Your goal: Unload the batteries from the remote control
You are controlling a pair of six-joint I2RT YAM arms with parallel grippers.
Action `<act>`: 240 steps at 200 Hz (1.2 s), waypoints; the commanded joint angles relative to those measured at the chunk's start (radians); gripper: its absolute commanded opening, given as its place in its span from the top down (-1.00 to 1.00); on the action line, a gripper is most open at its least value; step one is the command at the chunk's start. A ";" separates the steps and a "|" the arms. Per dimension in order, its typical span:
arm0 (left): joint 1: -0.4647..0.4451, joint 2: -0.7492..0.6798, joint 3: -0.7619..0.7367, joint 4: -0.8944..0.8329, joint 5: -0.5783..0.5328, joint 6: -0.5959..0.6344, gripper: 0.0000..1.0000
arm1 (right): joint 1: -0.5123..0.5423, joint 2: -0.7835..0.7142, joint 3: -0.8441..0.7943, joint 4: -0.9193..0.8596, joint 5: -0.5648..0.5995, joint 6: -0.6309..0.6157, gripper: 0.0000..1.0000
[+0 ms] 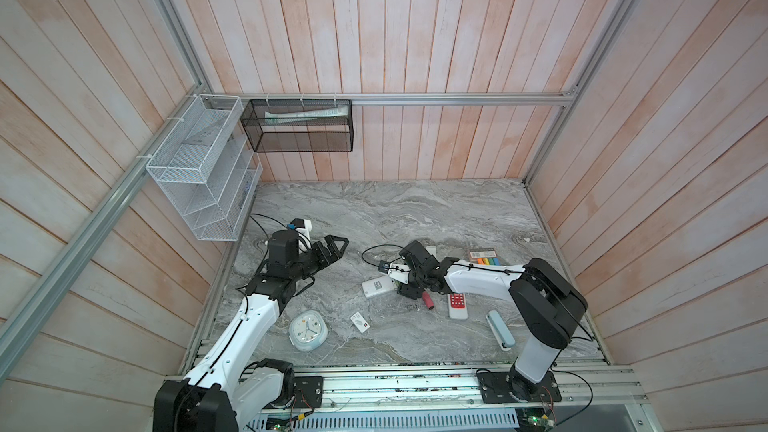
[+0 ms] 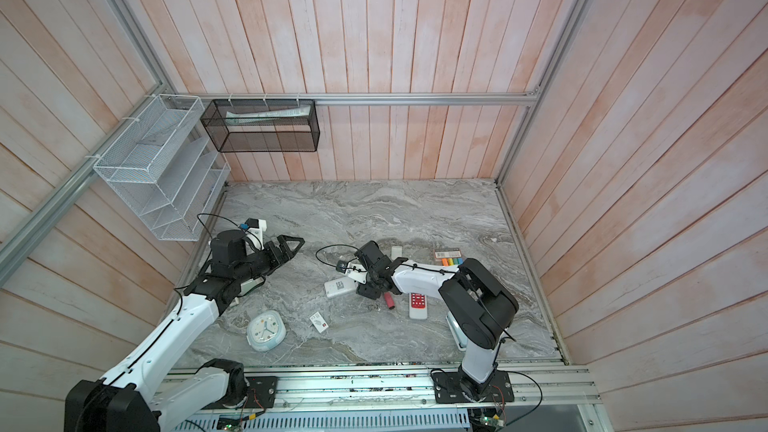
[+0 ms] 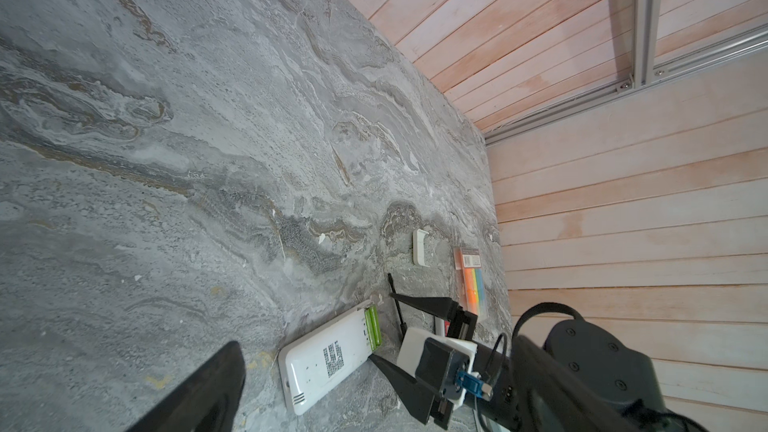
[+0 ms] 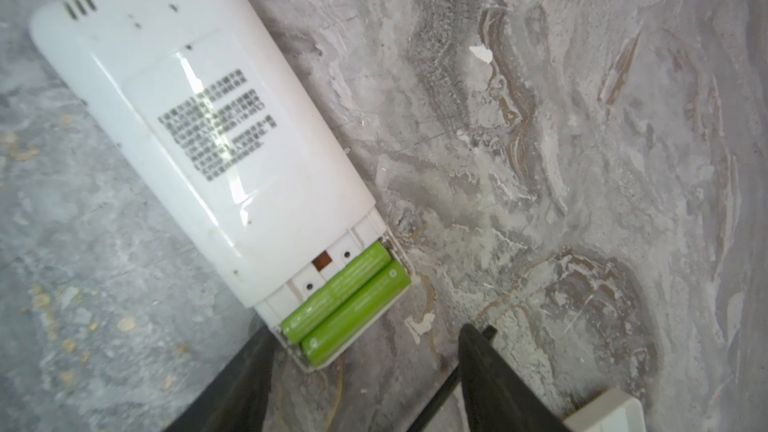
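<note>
**Marble worktop [image 1: 415, 209]: remote [image 1: 376, 286] uncovered, batteries [image 4: 345, 305] in their bay**

Nearest the front rail lie a round clock [image 1: 308, 330], a small card [image 1: 360, 321] and a pale blue case [image 1: 500, 329], all well apart. Just behind them, under the right arm, a second remote [image 1: 457, 305] with red buttons sits near a red-handled screwdriver [image 1: 428, 303].

A little farther back, the white remote lies face down with its printed label up. The bay at one end has no lid. The right wrist view shows two green batteries lying side by side in that bay, at the remote's very end.

The right hand [image 4: 365, 330] is at that end with its jaws partly apart, one finger on each side of the bay. It grips nothing. Whether a finger touches the remote's corner cannot be told.

The left hand [image 1: 338, 251] hangs well to the left of the remote. Its jaws are spread wide and it is empty.

Beyond the right hand, a small white cover [image 1: 432, 249] lies flat, and a marker pack [image 1: 488, 258] lies farther right.

Farthest off, a white basket [image 1: 199, 168] and a black basket [image 1: 299, 126] hang from rails on the plank wall [image 1: 415, 35]. The black one holds a tube.
</note>
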 commanded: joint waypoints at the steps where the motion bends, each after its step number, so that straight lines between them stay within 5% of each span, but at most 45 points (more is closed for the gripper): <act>1: 0.003 0.008 -0.012 0.033 0.030 0.013 -1.00 | -0.006 -0.087 -0.063 0.007 -0.012 0.084 -0.42; 71: 0.000 0.014 -0.019 0.070 0.051 0.010 -0.99 | -0.023 -0.461 -0.154 -0.003 0.086 0.580 -0.32; 94: -0.002 0.022 -0.016 0.063 0.043 0.000 -0.96 | -0.022 -0.492 -0.157 -0.094 0.150 0.715 -0.07; 128: -0.012 0.025 -0.022 0.065 0.035 -0.017 -0.96 | -0.021 -0.511 -0.218 -0.134 0.098 0.876 0.12; 240: -0.084 0.101 -0.027 0.110 0.011 -0.070 -0.94 | 0.018 -0.412 -0.375 0.033 0.033 0.979 0.22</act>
